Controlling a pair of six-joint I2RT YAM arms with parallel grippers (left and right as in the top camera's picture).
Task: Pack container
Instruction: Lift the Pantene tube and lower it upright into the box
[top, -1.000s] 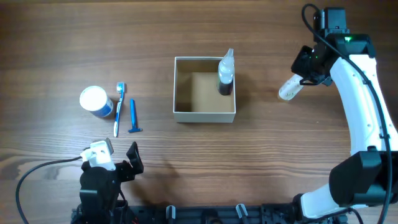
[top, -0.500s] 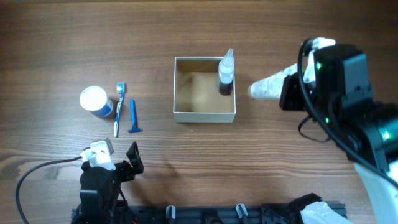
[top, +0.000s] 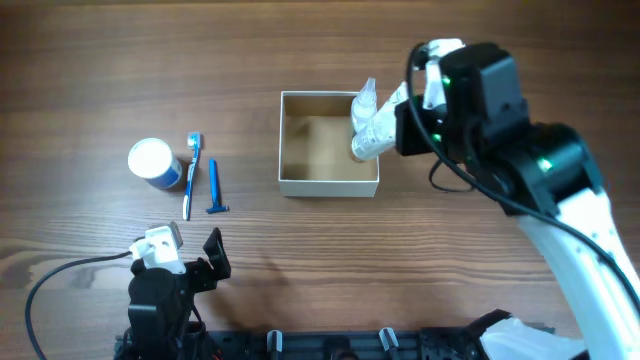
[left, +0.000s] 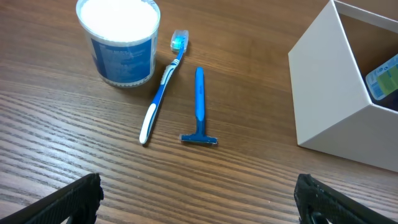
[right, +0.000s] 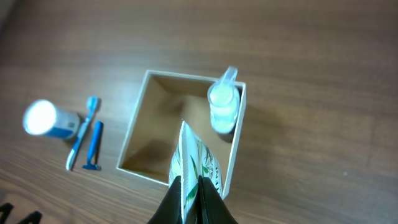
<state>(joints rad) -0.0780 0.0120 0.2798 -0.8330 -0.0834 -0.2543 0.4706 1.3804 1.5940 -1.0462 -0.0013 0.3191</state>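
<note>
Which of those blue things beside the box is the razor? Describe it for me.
From the square cream-white cardboard box, look left in the overhead view. The blue plastic razor lies nearest it, beside the blue-and-white toothbrush and round white-lidded blue jar. Only it is all blue with a T-shaped head.

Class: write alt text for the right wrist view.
The right gripper holds a white, green-printed tube over the cardboard container, where a bottle stands in a corner. A jar, toothbrush and razor sit at left.
</note>
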